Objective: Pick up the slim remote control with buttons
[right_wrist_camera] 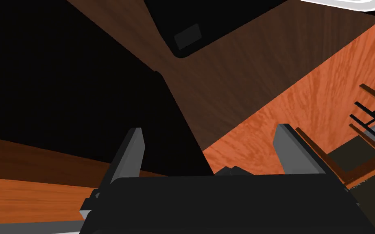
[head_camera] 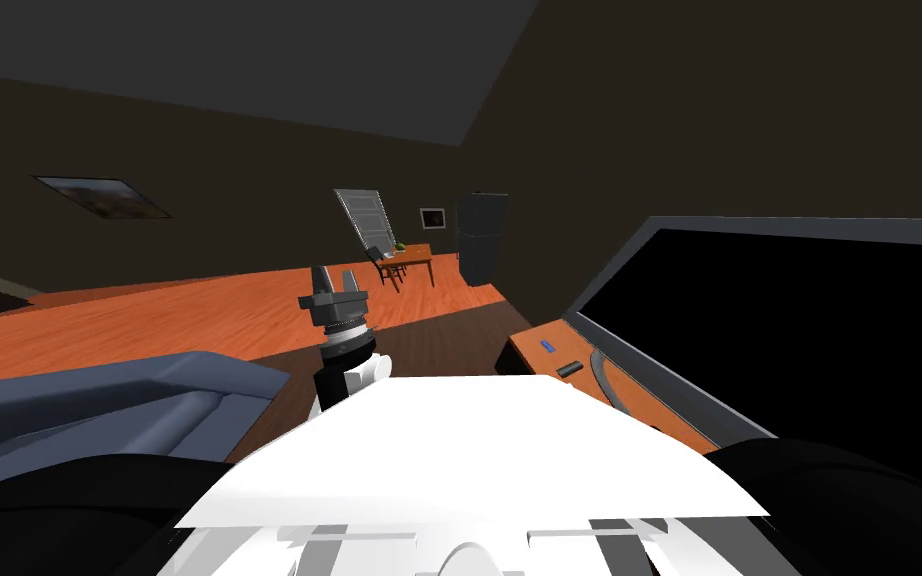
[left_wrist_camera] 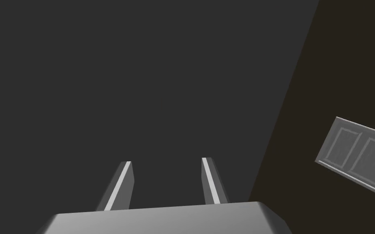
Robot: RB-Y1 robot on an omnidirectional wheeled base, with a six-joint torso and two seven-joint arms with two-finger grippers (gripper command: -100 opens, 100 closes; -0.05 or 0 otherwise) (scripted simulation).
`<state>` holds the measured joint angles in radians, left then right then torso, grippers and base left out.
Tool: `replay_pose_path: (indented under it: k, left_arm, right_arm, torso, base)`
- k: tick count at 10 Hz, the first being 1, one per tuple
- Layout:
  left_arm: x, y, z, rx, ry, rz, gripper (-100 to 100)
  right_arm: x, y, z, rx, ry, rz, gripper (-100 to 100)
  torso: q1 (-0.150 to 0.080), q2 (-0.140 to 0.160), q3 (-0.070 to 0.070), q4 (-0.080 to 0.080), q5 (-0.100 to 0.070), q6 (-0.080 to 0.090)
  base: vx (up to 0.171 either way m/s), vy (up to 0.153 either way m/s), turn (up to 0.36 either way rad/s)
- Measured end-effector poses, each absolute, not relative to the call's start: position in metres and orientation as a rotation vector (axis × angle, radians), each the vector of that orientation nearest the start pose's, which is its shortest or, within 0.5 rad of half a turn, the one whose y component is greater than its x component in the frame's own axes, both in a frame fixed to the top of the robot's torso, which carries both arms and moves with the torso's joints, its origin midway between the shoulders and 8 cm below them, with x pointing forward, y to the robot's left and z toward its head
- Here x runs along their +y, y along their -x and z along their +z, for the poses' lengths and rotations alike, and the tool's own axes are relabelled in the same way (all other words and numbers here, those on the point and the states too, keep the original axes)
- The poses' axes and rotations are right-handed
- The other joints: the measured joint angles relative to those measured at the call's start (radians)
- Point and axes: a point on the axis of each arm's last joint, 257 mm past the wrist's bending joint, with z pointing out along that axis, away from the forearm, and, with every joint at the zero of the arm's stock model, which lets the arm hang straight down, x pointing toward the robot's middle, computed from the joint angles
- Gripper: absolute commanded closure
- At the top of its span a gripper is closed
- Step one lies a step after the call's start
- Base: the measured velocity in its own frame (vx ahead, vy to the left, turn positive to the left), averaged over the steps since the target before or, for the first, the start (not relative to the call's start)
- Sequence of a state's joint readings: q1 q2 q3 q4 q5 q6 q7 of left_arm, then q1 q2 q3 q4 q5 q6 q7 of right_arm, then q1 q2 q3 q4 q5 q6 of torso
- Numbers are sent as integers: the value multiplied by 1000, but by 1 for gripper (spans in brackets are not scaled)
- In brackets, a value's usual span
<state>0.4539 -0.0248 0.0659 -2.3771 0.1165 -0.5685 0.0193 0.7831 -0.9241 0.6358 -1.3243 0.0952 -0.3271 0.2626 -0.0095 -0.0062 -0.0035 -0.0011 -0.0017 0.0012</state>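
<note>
dark slim remote (head_camera: pixel 569 368) lies on the wooden table (head_camera: pixel 534 362) by the tv (head_camera: pixel 799 330). left claw (head_camera: pixel 334 278) raised, open, empty; right claw (right_wrist_camera: pixel 207 131) open, empty.

Dim interior under flat, even light, walls (head_camera: pixel 249 170) and ceiling (head_camera: pixel 249 60) murky grey-brown, orange floor (head_camera: pixel 149 325) the brightest patch at mid-distance, thin pale glints along the fingers (left_wrist_camera: pixel 119 189) of the left gripper (left_wrist_camera: pixel 166 160), lines splayed toward the corners by the wide lens

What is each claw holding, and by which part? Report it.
Nothing. Left claw and right claw both stand open, empty; the dark remote lies on the TV stand.
</note>
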Motion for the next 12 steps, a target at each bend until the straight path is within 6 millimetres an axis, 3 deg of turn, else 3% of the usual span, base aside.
replay_pose_path:
  k: [1,5,7,8,12]
  left_arm:
    - [304,-303,92,369,568,-1385,0]
    - [304,-302,92,369,568,-1385,0]
    - [304,-302,92,369,568,-1385,0]
    - [304,-302,92,369,568,-1385,0]
    - [304,-302,92,369,568,-1385,0]
  right_arm:
    - [-377,54,-539,2793,-479,422,-100]
    - [-418,102,-550,2921,-456,256,-100]
    - [-441,139,-544,3001,-444,147,-100]
    - [-447,147,-545,3020,-441,113,-100]
    - [-460,178,-549,3084,-439,17,-100]
  torso:
    - [0,-1,-1,0,0,0]
    - [2,0,0,0,0,1]
    - [0,-1,-1,0,0,0]
    - [2,-1,0,0,0,2]
    - [3,-1,0,0,0,1]
  base:
    - [69,-100,217]
    - [54,-98,328]
    - [51,-126,275]
    - [20,-38,-69]
    - [33,-83,262]
